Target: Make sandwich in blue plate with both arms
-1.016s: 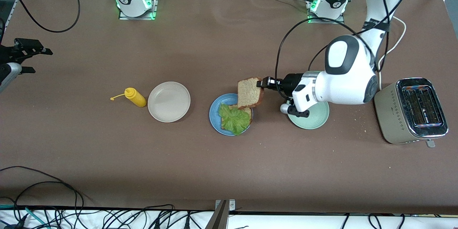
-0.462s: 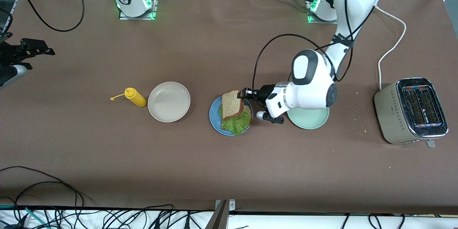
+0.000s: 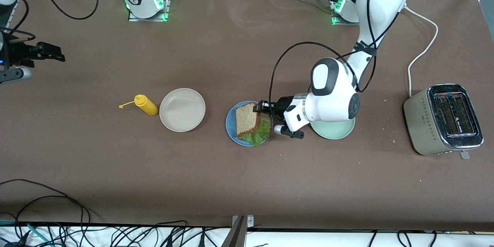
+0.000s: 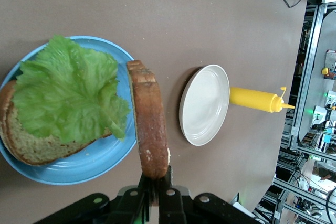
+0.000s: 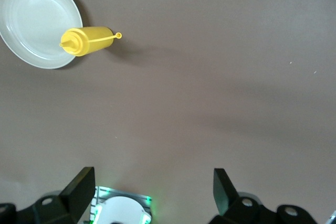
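Item: we are gripping a square slice of brown toasted bread [image 3: 247, 119] in our left gripper [image 3: 263, 107], fingers clamped on its crust, tilted over the ruffled green lettuce leaf [image 4: 68, 95] and lower brown bread slice [image 4: 31, 145] lying on the round matte blue plate [image 3: 230, 125]. Our right gripper [image 3: 45, 53] is waiting, jaws spread wide and empty, over the right arm's end of the table.

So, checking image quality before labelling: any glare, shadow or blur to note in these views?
Front view: even light, green glow at the arm bases, shine on the metal toaster. Left wrist view: sharp; the held brown bread slice is seen edge-on. Right wrist view: soft shadow beside the yellow squeeze bottle.
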You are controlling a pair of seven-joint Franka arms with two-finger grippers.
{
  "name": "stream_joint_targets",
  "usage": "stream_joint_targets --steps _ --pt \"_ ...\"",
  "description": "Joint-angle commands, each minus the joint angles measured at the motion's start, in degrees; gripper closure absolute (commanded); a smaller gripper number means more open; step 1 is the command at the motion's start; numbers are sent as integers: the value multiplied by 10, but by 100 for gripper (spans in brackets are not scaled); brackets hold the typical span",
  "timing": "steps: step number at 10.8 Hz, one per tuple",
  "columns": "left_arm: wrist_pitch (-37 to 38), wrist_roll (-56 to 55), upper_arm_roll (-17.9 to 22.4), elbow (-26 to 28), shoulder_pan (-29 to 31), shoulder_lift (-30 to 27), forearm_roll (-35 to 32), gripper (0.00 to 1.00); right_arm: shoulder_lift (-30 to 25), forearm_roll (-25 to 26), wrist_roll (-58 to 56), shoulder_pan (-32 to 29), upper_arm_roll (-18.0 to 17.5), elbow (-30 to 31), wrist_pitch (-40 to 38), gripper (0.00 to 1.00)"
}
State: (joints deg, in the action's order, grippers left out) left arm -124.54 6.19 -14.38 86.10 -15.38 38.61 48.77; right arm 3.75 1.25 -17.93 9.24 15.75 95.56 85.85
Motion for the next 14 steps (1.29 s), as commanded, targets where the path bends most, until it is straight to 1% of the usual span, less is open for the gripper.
stream_joint_targets --steps 1,2,3,4,5,6,7,8,9,10,11,12,14 --pt "-16 20 5 -23 -13 33 17 100 -62 -12 66 -96 -90 66 60 0" --pt "-26 20 5 -23 -17 40 17 100 -63 -32 68 -106 -93 65 67 0" --pt "-32 20 5 -23 -17 44 17 100 -63 -68 66 -114 -93 61 77 0" --pt "-33 20 5 -23 -16 45 16 100 -64 -71 58 -118 -92 61 96 0" --pt "-32 20 5 -23 -10 46 14 93 -70 -64 59 -119 -92 60 96 0" --pt "-31 22 5 -23 -1 46 12 72 -77 -54 64 -119 -94 60 82 0" --pt "-29 47 5 -14 10 47 13 18 -89 -7 72 -116 -113 58 49 0" --pt "-29 111 6 0 16 48 15 0 -93 7 106 -119 -134 49 15 0" --pt "-27 152 12 6 18 51 16 0 -93 9 157 -117 -141 42 -8 0" --pt "-25 168 18 15 18 50 17 0 -94 4 233 -116 -151 42 -16 0" --pt "-19 170 19 20 20 48 15 0 -90 2 250 -116 -152 38 -8 0" --pt "-12 168 24 24 21 46 14 0 -77 2 250 -116 -157 18 5 0" --pt "45 181 45 25 29 37 12 0 -46 0 245 -115 -157 -18 8 0"
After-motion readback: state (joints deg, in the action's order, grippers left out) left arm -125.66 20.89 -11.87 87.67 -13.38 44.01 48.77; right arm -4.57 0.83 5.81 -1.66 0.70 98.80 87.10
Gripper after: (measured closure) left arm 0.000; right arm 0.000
